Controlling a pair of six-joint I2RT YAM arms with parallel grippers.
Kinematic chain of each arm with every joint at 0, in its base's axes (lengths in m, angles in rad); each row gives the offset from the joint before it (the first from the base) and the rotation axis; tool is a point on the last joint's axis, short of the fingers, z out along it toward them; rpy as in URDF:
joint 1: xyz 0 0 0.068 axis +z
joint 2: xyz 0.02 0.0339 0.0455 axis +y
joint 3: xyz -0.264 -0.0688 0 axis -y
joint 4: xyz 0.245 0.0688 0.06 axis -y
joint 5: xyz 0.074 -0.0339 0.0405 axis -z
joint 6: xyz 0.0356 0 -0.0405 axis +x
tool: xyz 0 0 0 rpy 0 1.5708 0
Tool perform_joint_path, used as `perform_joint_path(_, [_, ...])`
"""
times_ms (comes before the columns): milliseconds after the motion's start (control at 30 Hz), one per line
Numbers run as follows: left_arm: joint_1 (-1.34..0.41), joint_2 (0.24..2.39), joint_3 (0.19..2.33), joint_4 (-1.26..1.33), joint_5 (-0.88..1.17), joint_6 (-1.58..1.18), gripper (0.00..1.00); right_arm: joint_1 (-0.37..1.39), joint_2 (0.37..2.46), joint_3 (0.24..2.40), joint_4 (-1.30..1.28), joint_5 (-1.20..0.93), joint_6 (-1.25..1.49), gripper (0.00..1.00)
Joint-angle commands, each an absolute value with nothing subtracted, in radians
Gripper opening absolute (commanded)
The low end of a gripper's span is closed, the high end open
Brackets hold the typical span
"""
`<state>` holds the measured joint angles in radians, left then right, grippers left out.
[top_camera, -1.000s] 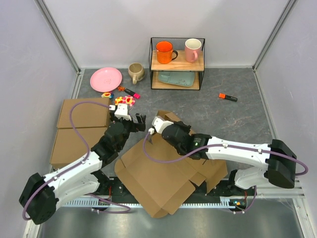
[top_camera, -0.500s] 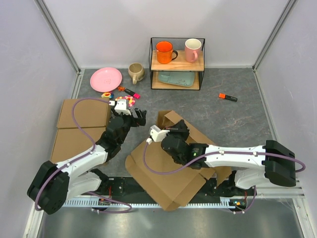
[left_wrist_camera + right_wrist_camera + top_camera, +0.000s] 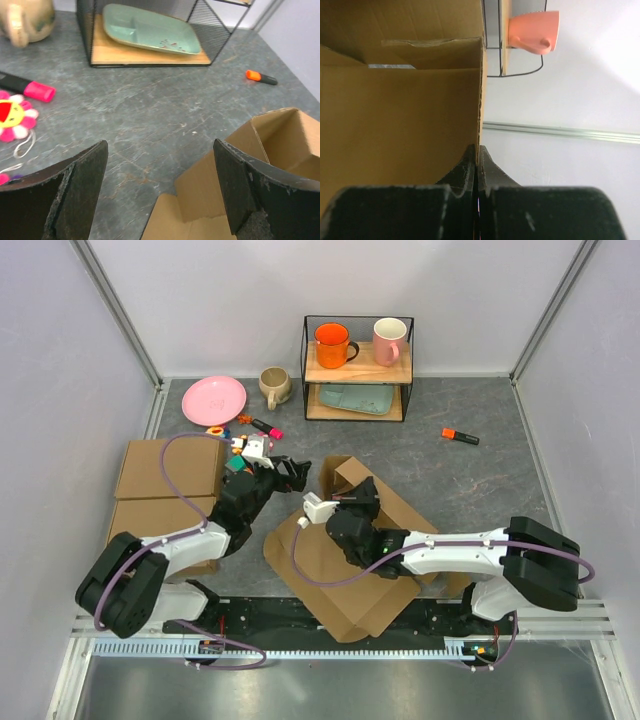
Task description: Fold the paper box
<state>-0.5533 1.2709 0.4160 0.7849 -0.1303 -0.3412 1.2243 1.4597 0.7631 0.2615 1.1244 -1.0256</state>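
Brown paper box (image 3: 325, 585) lies partly folded on the tabletop (image 3: 480, 490). Right pincer (image 3: 477, 150) clamps its raised panel; left pincer (image 3: 157, 165) hovers spread wide, empty.

We note the left gripper (image 3: 159, 150) with its jaws spread wide, nothing between them, over the grey table (image 3: 150, 107). The paper box (image 3: 280, 132) lies lower right, one flap raised into a corner. Beyond it we see:
- a wire rack (image 3: 84, 30) holding a green tray (image 3: 150, 30)
- a beige mug (image 3: 25, 20)
- a pink highlighter (image 3: 31, 89)
- a flower toy (image 3: 12, 120)
- an orange marker (image 3: 260, 77)
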Motion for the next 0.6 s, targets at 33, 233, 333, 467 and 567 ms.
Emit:
perform_joint_path(33, [-0.528,1.350,0.419,1.054,0.087,-0.339,0.93,1.201,1.474,0.707,0.362,1.118,-1.061,0.05])
perform_joint_path(233, [-0.488,1.474,0.445,1.170,0.319,-0.314,0.94,1.192,1.489,0.695,0.309,1.121,-0.993,0.06])
perform_joint_path(333, [-0.473,1.514,0.454,1.181,0.366,-0.330,0.92,1.193,1.491,0.710,0.244,1.127,-0.910,0.08])
perform_joint_path(467, [-0.466,1.546,0.422,1.253,0.354,-0.357,0.90,1.193,1.493,0.710,0.213,1.129,-0.861,0.10])
perform_joint_path(567, [-0.462,1.563,0.426,1.296,0.402,-0.359,0.89,1.193,1.491,0.724,0.200,1.134,-0.804,0.09])
